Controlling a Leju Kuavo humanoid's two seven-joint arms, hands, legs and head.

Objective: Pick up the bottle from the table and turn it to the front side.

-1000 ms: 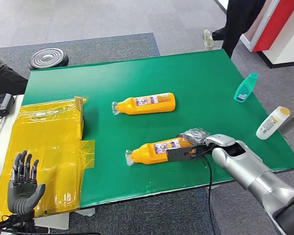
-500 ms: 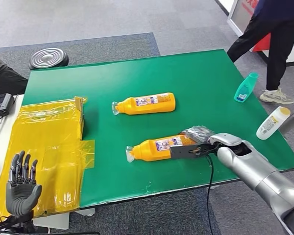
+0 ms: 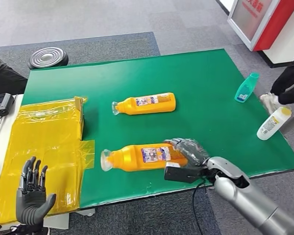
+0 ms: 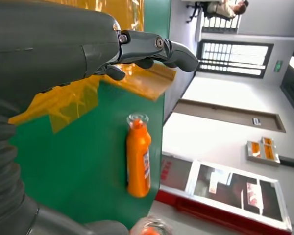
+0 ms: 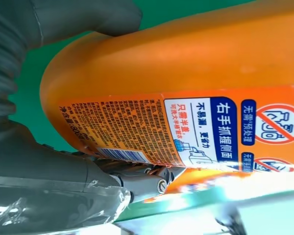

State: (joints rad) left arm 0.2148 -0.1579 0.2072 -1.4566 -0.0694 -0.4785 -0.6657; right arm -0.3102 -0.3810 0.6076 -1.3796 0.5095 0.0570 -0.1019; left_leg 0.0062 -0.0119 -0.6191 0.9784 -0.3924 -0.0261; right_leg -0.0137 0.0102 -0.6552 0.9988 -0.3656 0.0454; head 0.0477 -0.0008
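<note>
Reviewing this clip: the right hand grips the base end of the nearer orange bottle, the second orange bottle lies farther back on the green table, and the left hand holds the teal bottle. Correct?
Not quite. The left hand holds nothing; in the head view it hovers open over the yellow bag, while the teal bottle lies untouched near the green table's far right edge. The rest stands: the right hand grips the nearer orange bottle's base end, and the second orange bottle lies farther back.

Bare green table (image 3: 197, 83) between second orange bottle (image 3: 145, 103) and teal bottle (image 3: 246, 87)

From our head we look forward and down over the green table (image 3: 197, 88). Our left wrist camera looks sideways across it from behind the hand, sharing the far orange bottle (image 3: 145, 104). Our right wrist camera presses close against the near bottle (image 5: 197, 98).
</note>
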